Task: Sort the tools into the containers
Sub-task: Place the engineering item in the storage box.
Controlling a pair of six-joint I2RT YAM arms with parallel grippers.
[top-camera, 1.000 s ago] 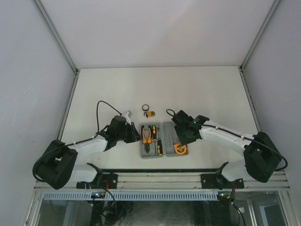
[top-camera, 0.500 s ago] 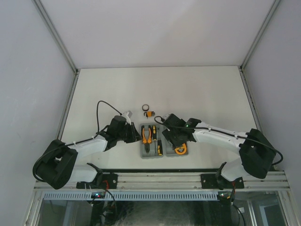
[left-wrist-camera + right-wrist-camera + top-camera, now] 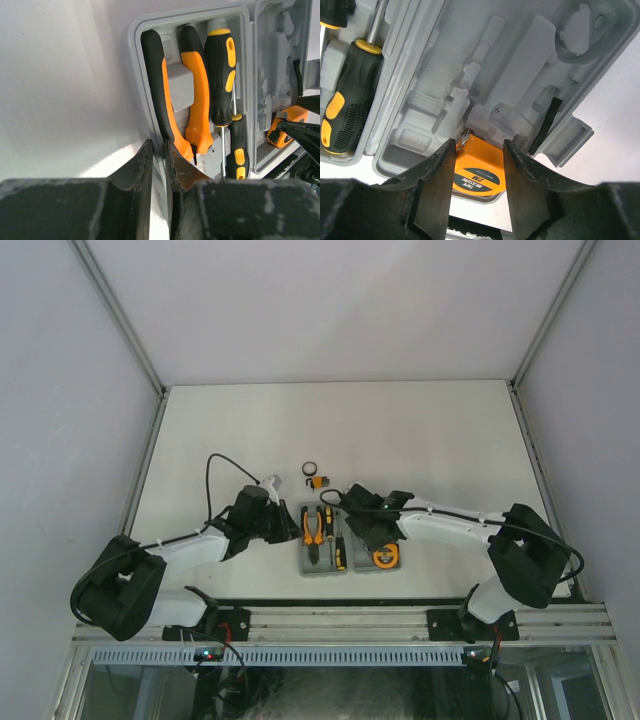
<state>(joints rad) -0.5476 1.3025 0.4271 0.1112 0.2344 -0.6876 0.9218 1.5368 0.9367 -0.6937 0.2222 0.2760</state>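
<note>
Left gripper (image 3: 158, 150) fingers nearly together, apparently pinching left rim of open grey tool case (image 3: 133, 45), likely to steady it. Right gripper (image 3: 479, 145) fingers apart, empty, poised over right half above seated tape measure (image 3: 480, 176). Pliers (image 3: 197, 100) and two screwdrivers (image 3: 220, 75) lie in left-half recesses. Hex key set (image 3: 319, 481) and black ring (image 3: 310, 469) sit on white table (image 3: 450, 440) just beyond case. Plain grey walls (image 3: 300, 310) enclose cell.

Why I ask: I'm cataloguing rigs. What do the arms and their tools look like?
The left arm and right arm match: white link shells, bulky black joint housings, black cables looping off them; a green light shows on the right wrist. The left tool and right tool each have two dark, matte, rough-surfaced fingers.
</note>
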